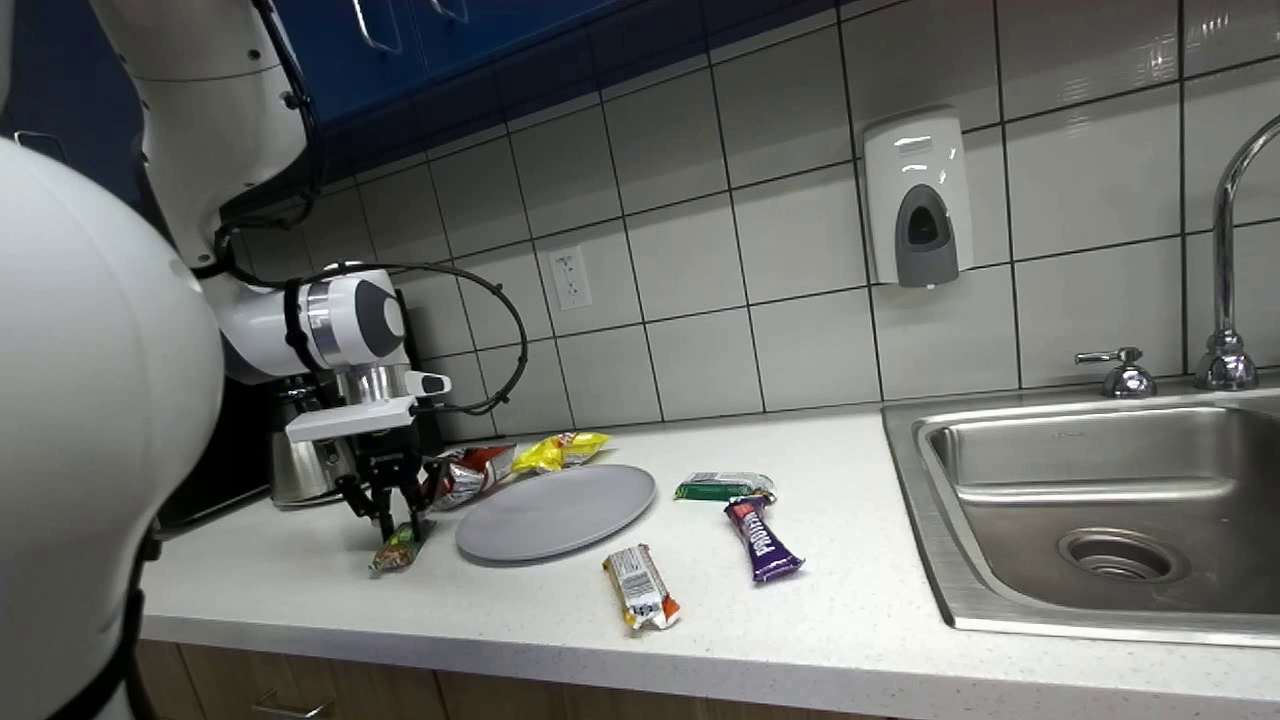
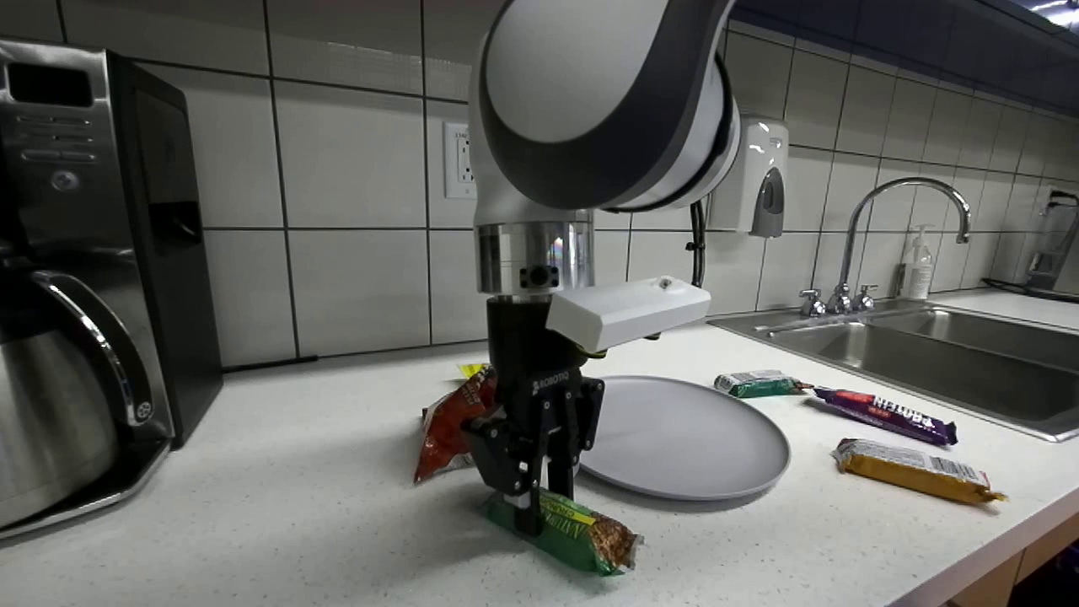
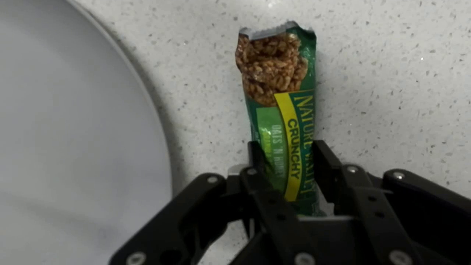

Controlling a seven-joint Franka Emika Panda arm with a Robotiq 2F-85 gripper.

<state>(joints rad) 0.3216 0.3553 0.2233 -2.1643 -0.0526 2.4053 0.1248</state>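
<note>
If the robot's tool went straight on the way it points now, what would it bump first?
Probably the white countertop. The tool points down, its fingers on either side of the green granola bar, so their tips would likely land there; any gap left beneath is hard to judge.

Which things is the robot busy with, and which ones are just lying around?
Busy with:
- gripper
- Nature Valley bar, between the gripper's fingers

Just lying around, it seems:
- plate, close by
- other green bar
- purple bar
- orange bar
- red bag
- yellow bag
</note>
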